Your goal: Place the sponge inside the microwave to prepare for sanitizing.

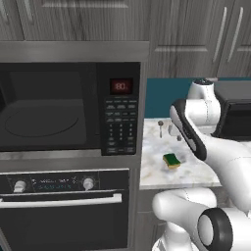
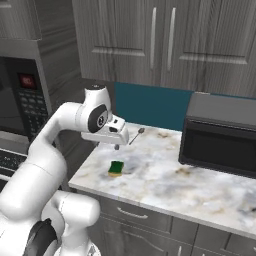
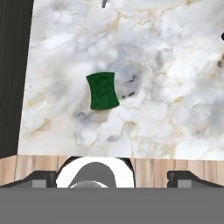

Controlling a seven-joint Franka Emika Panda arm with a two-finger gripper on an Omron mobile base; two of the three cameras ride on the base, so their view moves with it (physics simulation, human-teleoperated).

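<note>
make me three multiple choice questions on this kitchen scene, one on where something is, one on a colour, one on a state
1. Where does the sponge lie?
A. on the marble counter near its front left corner
B. on the microwave turntable
C. on top of the toaster oven

2. What colour is the sponge's top face in the hand view?
A. pink
B. dark green
C. white

3. How is the gripper now?
A. shut on the sponge
B. shut on the spoon
C. open and holding nothing

Answers:
1 A, both base views show it on the counter, right of the microwave.
2 B, the hand view looks straight down on a green top.
3 C, its fingertips stand wide apart above the counter, and the sponge lies apart from them.
</note>
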